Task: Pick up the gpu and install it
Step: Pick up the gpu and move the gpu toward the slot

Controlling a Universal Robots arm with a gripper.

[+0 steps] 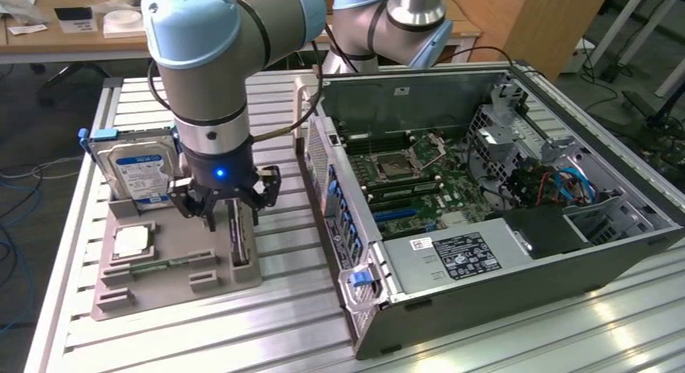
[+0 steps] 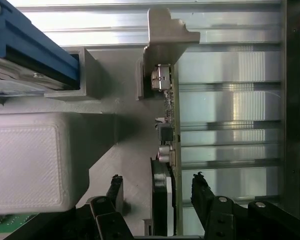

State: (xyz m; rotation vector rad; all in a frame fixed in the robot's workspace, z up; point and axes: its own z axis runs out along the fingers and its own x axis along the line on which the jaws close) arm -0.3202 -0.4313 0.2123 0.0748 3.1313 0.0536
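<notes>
Pincer (image 2: 157,179) released, its two fingers (image 2: 115,192) spread either side of the gpu (image 2: 169,145) without touching it; the gpu stands on edge in a slot along the tray (image 1: 118,297) edge nearest the case (image 1: 482,188), on the slatted worktop (image 1: 268,333); it looks light and stiff but fragile, a thin board with small exposed parts and a dark cooler on one face; probably best clamped gently across its flat faces near the upper edge, clear of the metal bracket (image 2: 162,35); counted: one gpu, one drive (image 1: 139,168), one chip (image 1: 131,241), one memory stick (image 1: 160,266), one case.
</notes>
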